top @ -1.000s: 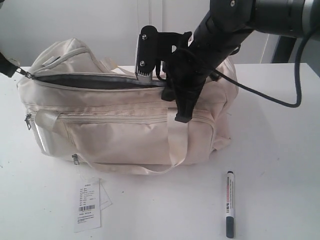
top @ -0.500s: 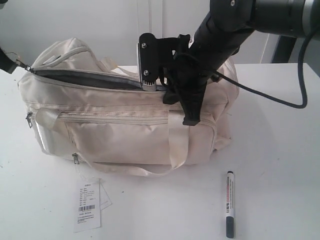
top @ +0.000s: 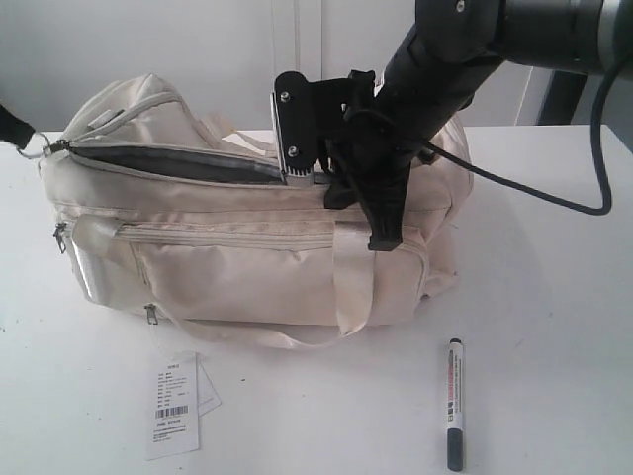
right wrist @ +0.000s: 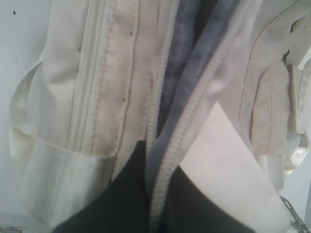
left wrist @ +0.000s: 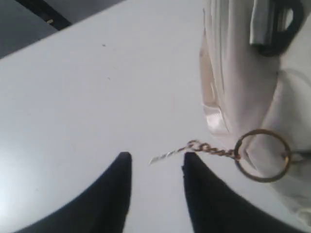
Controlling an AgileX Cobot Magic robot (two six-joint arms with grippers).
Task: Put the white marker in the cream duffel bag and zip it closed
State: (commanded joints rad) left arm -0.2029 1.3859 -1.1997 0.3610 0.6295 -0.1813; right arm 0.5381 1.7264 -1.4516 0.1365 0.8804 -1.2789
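Note:
The cream duffel bag (top: 247,277) lies on the white table, its top zip open along the left stretch over dark lining (top: 178,163). My right gripper (top: 334,188) sits on the bag's top, at the opening's right end. In the right wrist view this gripper (right wrist: 158,162) is shut on the zip's toothed edge (right wrist: 187,116). At the bag's left end, my left gripper (left wrist: 156,155) is open, and the loose tip of a key-ring chain (left wrist: 209,147) hangs between its fingers. The white marker (top: 454,404) lies on the table in front of the bag's right end, apart from both grippers.
A white barcode tag (top: 173,404) lies on the table before the bag's left half. A webbing handle (top: 351,287) drapes down the bag's front. The right arm's cable (top: 554,198) loops above the table to the right. A brass ring (left wrist: 262,155) joins the chain to the bag.
My right gripper has stayed almost in place on the bag's top. The visible opening has grown shorter. The bag's left end with the ring has dipped slightly.

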